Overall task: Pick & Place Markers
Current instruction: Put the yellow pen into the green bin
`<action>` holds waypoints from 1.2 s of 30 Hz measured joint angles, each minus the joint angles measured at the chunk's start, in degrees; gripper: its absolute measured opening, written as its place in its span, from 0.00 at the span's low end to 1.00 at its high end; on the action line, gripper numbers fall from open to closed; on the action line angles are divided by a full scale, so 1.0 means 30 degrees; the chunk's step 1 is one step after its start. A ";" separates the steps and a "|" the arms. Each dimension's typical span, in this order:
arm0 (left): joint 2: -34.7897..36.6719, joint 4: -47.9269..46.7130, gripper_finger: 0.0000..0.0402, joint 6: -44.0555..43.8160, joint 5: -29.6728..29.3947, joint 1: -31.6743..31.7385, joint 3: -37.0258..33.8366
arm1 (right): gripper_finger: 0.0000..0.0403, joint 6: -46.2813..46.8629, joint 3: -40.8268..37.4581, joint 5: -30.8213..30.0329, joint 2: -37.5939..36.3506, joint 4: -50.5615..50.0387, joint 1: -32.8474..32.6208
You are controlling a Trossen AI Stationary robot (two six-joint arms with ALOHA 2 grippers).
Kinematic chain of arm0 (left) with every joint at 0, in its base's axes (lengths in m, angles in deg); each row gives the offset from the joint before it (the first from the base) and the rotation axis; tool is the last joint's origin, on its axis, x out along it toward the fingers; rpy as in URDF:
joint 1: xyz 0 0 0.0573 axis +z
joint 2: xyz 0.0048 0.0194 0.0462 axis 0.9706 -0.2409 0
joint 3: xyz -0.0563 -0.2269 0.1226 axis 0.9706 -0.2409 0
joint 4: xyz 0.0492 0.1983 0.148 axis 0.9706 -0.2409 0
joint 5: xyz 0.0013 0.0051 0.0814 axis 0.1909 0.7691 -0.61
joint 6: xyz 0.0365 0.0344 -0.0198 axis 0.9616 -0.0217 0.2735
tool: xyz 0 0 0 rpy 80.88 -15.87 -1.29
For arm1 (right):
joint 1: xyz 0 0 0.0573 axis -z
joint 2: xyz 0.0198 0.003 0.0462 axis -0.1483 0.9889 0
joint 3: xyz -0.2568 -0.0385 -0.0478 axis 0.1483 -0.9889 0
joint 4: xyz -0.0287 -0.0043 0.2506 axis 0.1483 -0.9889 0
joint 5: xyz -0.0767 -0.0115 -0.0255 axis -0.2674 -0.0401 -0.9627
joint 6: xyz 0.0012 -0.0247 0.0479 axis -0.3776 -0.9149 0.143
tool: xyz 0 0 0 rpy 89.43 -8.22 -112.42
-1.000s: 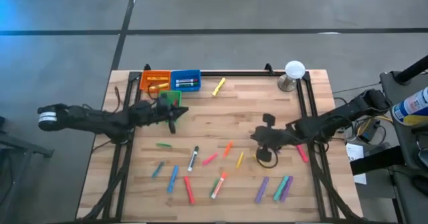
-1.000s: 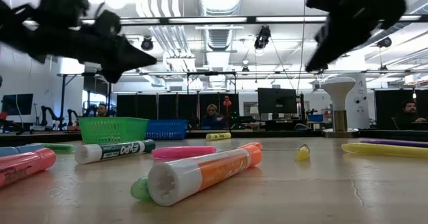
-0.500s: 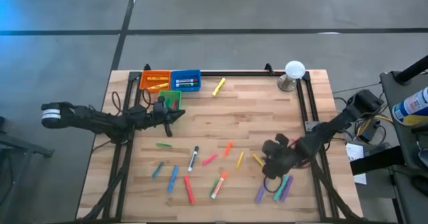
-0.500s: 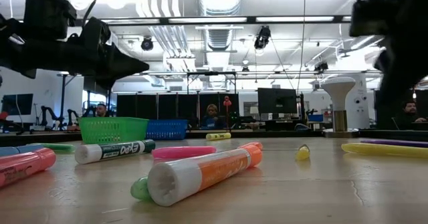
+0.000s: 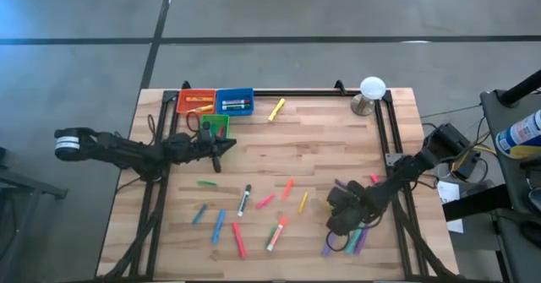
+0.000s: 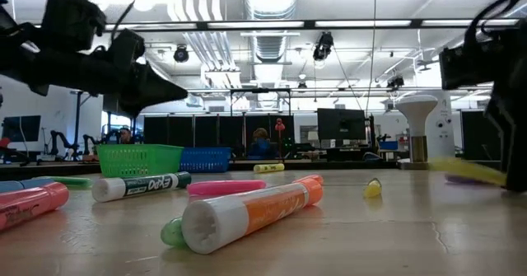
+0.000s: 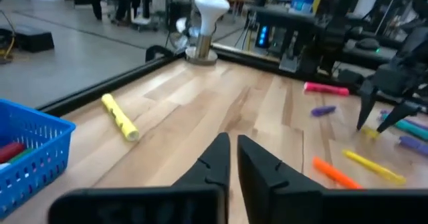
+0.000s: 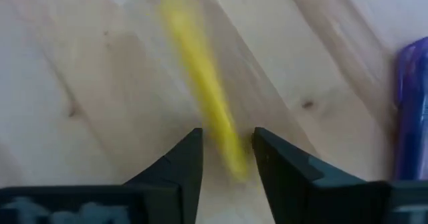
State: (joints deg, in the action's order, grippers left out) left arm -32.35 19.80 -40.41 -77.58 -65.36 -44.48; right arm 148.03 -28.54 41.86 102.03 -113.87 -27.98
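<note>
Right claw (image 8: 226, 158) angled down, parted around yellow marker (image 8: 200, 90); left claw (image 7: 231, 158) nearly closed, empty, held level.

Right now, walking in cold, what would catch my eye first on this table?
Probably the scatter of bright markers across the near half of the wooden table. Next, the right gripper down low at the near right, its fingers open either side of a yellow marker. The left gripper hangs nearly shut beside three little bins in the far left corner.
</note>
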 joint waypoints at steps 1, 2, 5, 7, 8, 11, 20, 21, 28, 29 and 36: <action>-0.0126 -0.0318 0.08 0.0000 0.0000 0.0000 0.0212 | 0.30 0.0036 0.0061 0.0089 0.0018 0.0068 0.0006; -0.0289 -0.0585 0.10 -0.0013 0.0000 0.0000 0.0437 | 0.29 0.0043 0.0162 0.0073 0.0037 0.0082 0.0007; -0.0926 -0.0676 0.16 -0.0068 0.0000 -0.0022 0.1102 | 0.25 0.0041 0.0168 -0.0018 0.0002 0.0088 0.0007; -0.1428 -0.0681 0.18 -0.0059 0.0014 -0.0022 0.1497 | 0.24 -0.0291 0.0168 -0.0085 -0.0083 0.0230 0.0007; -0.1689 -0.0674 0.19 0.0014 0.0105 -0.0022 0.1676 | 0.23 -0.0606 0.0167 -0.0085 -0.0083 0.0162 0.0007; -0.2485 -0.0313 0.20 0.0073 0.0259 -0.0087 0.2010 | 0.20 -0.0908 0.0097 -0.0077 0.0122 0.0254 0.0049; -0.4353 0.2148 0.20 -0.0262 0.2616 -0.0245 0.2261 | 0.09 -0.1995 -0.0099 -0.0842 -0.0013 0.1070 0.0080; -0.4426 0.2174 0.20 -0.0435 0.2616 -0.0364 0.2281 | 0.09 -0.2277 -0.0102 -0.1572 -0.0218 0.1359 0.0084; -0.4871 0.2445 0.20 0.0054 0.2645 -0.1792 0.3517 | 0.08 -0.9226 -0.0397 -0.6013 -0.2165 0.8189 0.0977; -0.4919 0.2765 0.20 0.0223 0.2660 -0.2091 0.3705 | 0.08 -1.0939 -0.0463 -0.6267 -0.2226 1.0150 0.1314; -0.5697 0.4526 0.20 0.2072 0.2987 -0.4515 0.5161 | 0.08 -2.0437 -0.1149 -0.4137 -0.1331 2.2636 0.3991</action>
State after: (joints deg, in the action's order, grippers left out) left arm -49.44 33.38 -34.20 -68.62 -78.91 -29.00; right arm 86.72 -31.99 29.45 98.04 -45.96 -16.01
